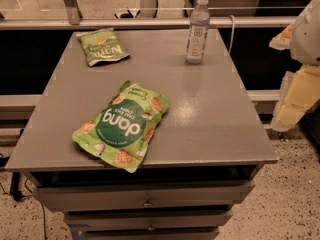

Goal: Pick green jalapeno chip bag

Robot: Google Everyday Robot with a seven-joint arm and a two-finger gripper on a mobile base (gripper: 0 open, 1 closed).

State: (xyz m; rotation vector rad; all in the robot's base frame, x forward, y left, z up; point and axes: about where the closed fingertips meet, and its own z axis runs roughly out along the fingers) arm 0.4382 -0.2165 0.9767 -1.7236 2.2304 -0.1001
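Observation:
The green jalapeno chip bag is small, crinkly and muted green with a pale "Kettle" banner. It lies flat at the far left of the grey table top. My gripper is at the right edge of the view, off the table's right side and above the floor. It is far from the bag and holds nothing that I can see.
A larger bright-green "dang" pouch lies near the table's front left. A clear plastic bottle with a white cap stands upright at the far right. Drawers sit under the top. A rail runs behind the table.

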